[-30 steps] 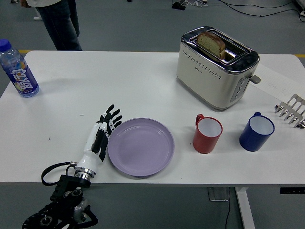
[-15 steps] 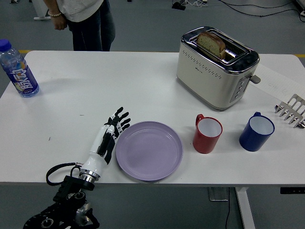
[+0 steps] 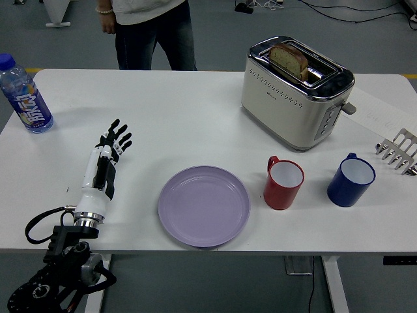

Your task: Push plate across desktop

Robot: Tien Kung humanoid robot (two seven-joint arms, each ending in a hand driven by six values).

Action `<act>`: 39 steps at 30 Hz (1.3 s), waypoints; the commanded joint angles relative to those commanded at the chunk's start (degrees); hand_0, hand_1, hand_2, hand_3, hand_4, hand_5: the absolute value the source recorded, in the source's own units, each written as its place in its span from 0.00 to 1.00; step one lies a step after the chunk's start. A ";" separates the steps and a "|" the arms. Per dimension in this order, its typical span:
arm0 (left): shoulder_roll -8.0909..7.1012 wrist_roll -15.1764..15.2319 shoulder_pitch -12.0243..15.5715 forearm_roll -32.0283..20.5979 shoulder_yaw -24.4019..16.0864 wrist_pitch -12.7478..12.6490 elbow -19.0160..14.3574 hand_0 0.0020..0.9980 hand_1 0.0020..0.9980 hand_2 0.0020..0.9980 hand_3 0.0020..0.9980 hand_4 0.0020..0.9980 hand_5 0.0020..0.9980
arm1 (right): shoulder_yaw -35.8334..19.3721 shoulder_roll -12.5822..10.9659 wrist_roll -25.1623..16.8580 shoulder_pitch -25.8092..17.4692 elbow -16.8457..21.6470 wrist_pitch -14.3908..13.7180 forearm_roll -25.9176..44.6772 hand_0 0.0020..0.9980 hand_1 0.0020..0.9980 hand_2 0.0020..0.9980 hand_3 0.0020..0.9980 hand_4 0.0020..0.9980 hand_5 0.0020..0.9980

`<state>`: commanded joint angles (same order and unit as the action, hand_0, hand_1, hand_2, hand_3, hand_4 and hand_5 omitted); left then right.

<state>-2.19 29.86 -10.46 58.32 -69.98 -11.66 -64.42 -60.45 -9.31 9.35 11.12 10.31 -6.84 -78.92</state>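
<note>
From my remote station I see the left hand (image 3: pixel 107 160) over the tabletop (image 3: pixel 195 117) with its fingers spread and holding nothing, well apart from the purple plate (image 3: pixel 204 206). Half a second ago this hand was touching the plate's left rim; now it has pulled back to the left. The plate lies near the front edge of the tabletop, just beside the red mug (image 3: pixel 283 183), and it has travelled to the right compared with one second ago, then stopped. So I judge the push is already made, and maybe the task is finished, unless the plate must go further; the red mug stands close in its way. The right hand is not visible. A person (image 3: pixel 153 29) stands at the far side and touches nothing on the tabletop.
</note>
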 joint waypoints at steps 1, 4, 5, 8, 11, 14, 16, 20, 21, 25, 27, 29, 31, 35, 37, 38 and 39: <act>-0.63 -0.58 0.17 0.05 -1.72 0.00 -0.33 0.80 0.84 0.88 0.88 0.59 1.00 | 0.04 0.01 -0.02 -0.01 0.00 -0.01 0.09 0.64 0.61 0.66 0.60 0.19 0.10; -1.54 -1.38 0.40 0.10 -4.68 0.22 -0.77 0.80 0.84 0.88 0.88 0.59 1.00 | 0.11 0.01 -0.05 0.02 0.00 -0.03 0.22 0.64 0.61 0.66 0.60 0.19 0.10; -2.28 -2.41 0.55 0.16 -6.82 0.72 -1.08 0.80 0.84 0.88 0.88 0.59 1.00 | 0.15 0.01 -0.07 0.05 0.00 -0.03 0.29 0.64 0.61 0.66 0.60 0.19 0.10; -3.85 -4.33 0.82 -0.22 -11.42 1.91 -1.51 0.77 0.80 0.82 0.82 0.59 1.00 | 0.25 0.00 -0.10 0.06 0.00 -0.04 0.48 0.64 0.61 0.66 0.60 0.19 0.10; -5.43 -6.78 1.18 -0.61 -15.76 3.62 -1.90 0.77 0.80 0.82 0.82 0.59 1.00 | -0.06 0.04 -0.01 0.15 0.00 0.03 0.02 0.64 0.61 0.66 0.60 0.19 0.10; -6.14 -9.46 1.78 0.12 -20.23 5.86 -2.29 0.75 0.78 0.79 0.77 0.59 1.00 | -0.10 0.08 0.01 0.30 0.00 0.02 -0.08 0.64 0.61 0.66 0.60 0.19 0.10; -6.09 -11.19 2.19 -0.89 -23.92 7.42 -2.51 0.75 0.78 0.79 0.77 0.59 1.00 | -0.02 0.10 -0.01 0.39 0.00 -0.02 0.11 0.64 0.61 0.66 0.60 0.19 0.10; -6.10 -12.75 2.65 -3.94 -30.10 10.19 -2.93 0.74 0.78 0.77 0.75 0.59 1.00 | -0.04 0.07 -0.03 0.50 0.00 -0.03 0.12 0.64 0.61 0.66 0.60 0.19 0.10; -6.12 -13.01 2.71 -4.14 -31.08 10.59 -2.99 0.74 0.78 0.77 0.75 0.59 1.00 | -0.06 0.06 -0.03 0.51 0.00 -0.02 0.12 0.64 0.61 0.66 0.60 0.19 0.10; -6.76 -15.25 2.95 -4.59 -34.66 13.33 -2.85 0.74 0.78 0.77 0.75 0.60 1.00 | -0.17 0.05 0.01 0.59 0.00 0.01 -0.09 0.64 0.61 0.66 0.60 0.19 0.10; -7.47 -16.61 3.10 -5.41 -36.46 14.97 -2.35 0.74 0.78 0.77 0.75 0.60 1.00 | -0.13 0.04 0.00 0.61 0.00 -0.01 0.03 0.64 0.61 0.66 0.60 0.19 0.10; -7.93 -17.32 3.15 -5.86 -37.62 15.94 -1.98 0.74 0.78 0.77 0.75 0.60 1.00 | -0.14 0.04 -0.01 0.60 0.00 -0.01 0.05 0.64 0.61 0.66 0.60 0.19 0.10; -8.61 -18.11 3.08 -6.51 -38.95 17.00 -1.29 0.74 0.78 0.77 0.76 0.60 1.00 | -0.05 0.00 -0.06 0.60 0.00 0.00 0.17 0.64 0.61 0.66 0.60 0.19 0.10; -9.73 -19.11 2.96 -7.41 -40.25 18.12 -0.62 0.74 0.78 0.77 0.76 0.60 1.00 | 0.01 0.01 -0.07 0.65 0.00 -0.01 0.34 0.64 0.61 0.66 0.60 0.19 0.10; -9.86 -19.22 2.96 -7.48 -40.36 18.22 -0.58 0.75 0.79 0.77 0.76 0.60 1.00 | 0.02 0.01 -0.07 0.65 0.00 -0.01 0.36 0.64 0.61 0.66 0.60 0.19 0.10; -10.02 -19.34 2.97 -7.77 -40.45 18.35 -0.47 0.75 0.79 0.77 0.76 0.60 1.00 | -0.01 0.01 -0.06 0.68 0.00 -0.01 0.35 0.64 0.61 0.66 0.60 0.19 0.10; -10.18 -19.50 3.00 -8.04 -40.56 18.52 -0.35 0.75 0.79 0.77 0.76 0.60 1.00 | -0.05 0.02 -0.06 0.70 0.00 -0.03 0.34 0.64 0.61 0.66 0.60 0.19 0.10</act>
<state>-12.36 10.36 -7.46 50.28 -110.53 6.86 -64.77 -60.50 -9.29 9.30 11.82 10.31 -6.87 -78.58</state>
